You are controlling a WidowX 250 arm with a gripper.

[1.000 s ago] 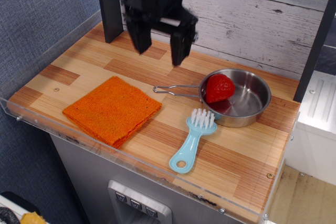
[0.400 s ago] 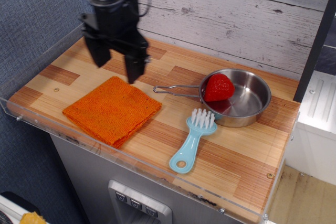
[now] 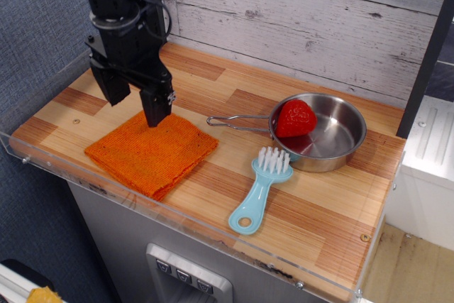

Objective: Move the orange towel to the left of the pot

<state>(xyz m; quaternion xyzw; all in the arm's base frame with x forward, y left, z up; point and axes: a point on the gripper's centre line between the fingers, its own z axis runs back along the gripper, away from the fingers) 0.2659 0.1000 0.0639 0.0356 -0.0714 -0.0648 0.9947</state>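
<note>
Gripper (image 3: pixel 135 108) black, jaws spread apart, nothing between them. Poised over the far corner of the towel (image 3: pixel 151 149), right finger (image 3: pixel 157 108) at or just above the cloth's back edge, left finger (image 3: pixel 113 86) out past the towel's far-left side, over bare wood. Actual contact with the cloth not clear from this angle.

Towel bright orange, folded square, ribbed knit, lying flat and turned like a diamond on the left part of the table (image 3: pixel 213 97), near the front edge. Already left of the pot (image 3: pixel 328 133), well apart from its bowl, with the tip of the handle (image 3: pixel 237 123) just beyond the towel's right corner.

Pot shiny steel, shallow, round, sitting right of centre, wire handle reaching left. Inside, against the left wall, a red strawberry (image 3: pixel 295 118).

Just in front of the pot, a light-blue brush (image 3: pixel 260 189), white bristles up near the pot's rim, looped handle aimed at the front edge.

Table of striped wood planks, clear rim (image 3: pixel 177 216) along the front and left. Behind, a whitewashed plank wall (image 3: pixel 319 19).
</note>
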